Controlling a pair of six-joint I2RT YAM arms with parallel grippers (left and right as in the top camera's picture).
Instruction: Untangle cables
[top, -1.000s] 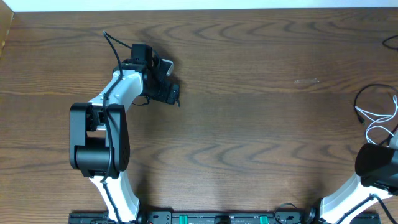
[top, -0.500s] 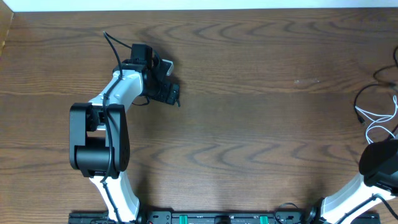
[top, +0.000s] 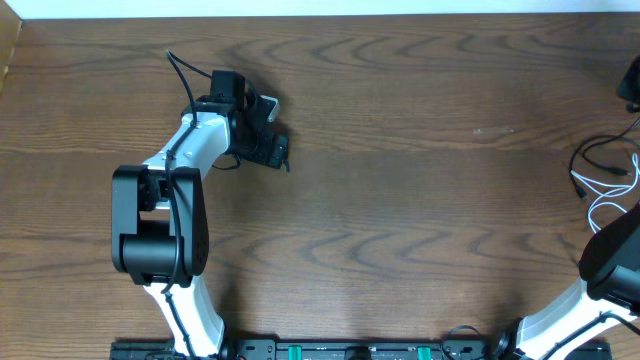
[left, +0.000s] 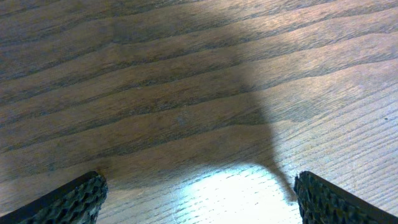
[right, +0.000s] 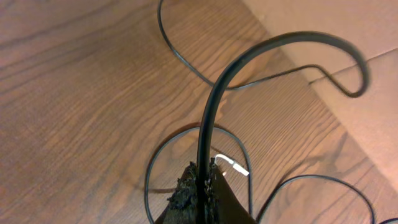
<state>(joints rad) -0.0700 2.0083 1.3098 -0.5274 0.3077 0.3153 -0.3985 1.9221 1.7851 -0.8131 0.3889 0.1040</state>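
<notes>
We watch our right gripper (right: 200, 190), clamped on a black cord (right: 208, 118), lower it toward the table by the white cord (right: 231, 164); the black cord is probably being laid down by the others; left gripper (left: 199, 202) idles, fingers apart.

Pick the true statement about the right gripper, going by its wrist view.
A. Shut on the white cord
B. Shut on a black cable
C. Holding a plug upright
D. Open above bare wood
B: the right gripper has its fingers pressed together around a black cable that arches up out of them, while the white cord lies just beyond the tips, ungripped.
</notes>
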